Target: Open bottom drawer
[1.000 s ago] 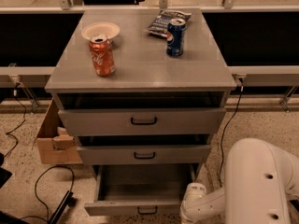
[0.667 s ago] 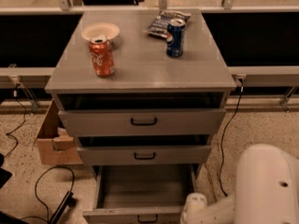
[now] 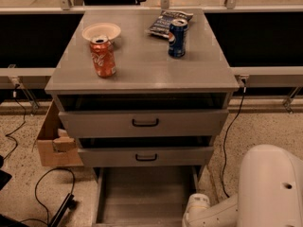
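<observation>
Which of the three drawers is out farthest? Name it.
The bottom drawer: its plain grey inside is exposed, while the top drawer and middle drawer barely stick out. The gripper is out of view; the arm sits lower right.

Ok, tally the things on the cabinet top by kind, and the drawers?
Cans: 2, orange can, blue can
Bowl: 1
Snack bag: 1
Drawers: 3, bottom drawer pulled out
Total: 7
Hand: out of view; arm at lower right

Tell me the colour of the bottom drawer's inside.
The bottom drawer is plain grey inside, camera view; the gripper is out of frame.
</observation>
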{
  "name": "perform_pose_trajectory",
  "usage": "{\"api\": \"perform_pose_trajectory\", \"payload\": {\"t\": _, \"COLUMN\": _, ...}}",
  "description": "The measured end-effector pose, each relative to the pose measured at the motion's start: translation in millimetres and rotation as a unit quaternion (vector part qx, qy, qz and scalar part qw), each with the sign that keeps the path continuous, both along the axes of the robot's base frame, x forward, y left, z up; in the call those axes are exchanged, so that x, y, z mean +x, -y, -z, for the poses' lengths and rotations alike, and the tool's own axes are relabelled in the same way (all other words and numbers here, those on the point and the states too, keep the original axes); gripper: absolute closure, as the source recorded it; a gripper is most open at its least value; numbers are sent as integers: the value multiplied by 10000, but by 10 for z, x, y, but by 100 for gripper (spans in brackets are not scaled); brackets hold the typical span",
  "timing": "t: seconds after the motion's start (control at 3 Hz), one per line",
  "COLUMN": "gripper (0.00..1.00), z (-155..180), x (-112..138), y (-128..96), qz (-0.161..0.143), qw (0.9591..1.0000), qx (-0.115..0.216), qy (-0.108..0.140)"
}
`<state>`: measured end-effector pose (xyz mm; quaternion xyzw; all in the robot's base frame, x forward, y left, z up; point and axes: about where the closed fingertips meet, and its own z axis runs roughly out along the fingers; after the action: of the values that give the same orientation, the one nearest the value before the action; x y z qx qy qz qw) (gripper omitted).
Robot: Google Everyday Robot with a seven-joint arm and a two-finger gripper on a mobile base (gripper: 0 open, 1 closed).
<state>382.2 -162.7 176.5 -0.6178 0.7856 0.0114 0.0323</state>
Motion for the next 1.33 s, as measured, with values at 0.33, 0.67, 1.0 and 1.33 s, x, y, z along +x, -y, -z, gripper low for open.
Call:
{"api": "perform_pose_trajectory", "payload": {"t": 0.33, "gripper": 100, "z": -2, "x": 0, "y": 0, "qz": 0, "qw": 10000, "qx": 0, "qy": 0}}
{"api": "perform_pose_trajectory", "payload": {"t": 0.67, "gripper": 84, "z": -2, "x": 0, "y": 0, "qz": 0, "qw": 10000, "qx": 0, "qy": 0}}
{"api": "perform_pose_trajectory", "payload": {"t": 1.0, "gripper": 61, "z": 1, "x": -5, "y": -1, "qz": -1, "qw": 10000, "qx": 1, "qy": -5}}
{"api": "perform_pose_trajectory", "payload": {"t": 1.33, "gripper": 37, "z": 1, "x": -5, "y": -1, "qz": -1, "qw": 10000, "qx": 1, "qy": -5}}
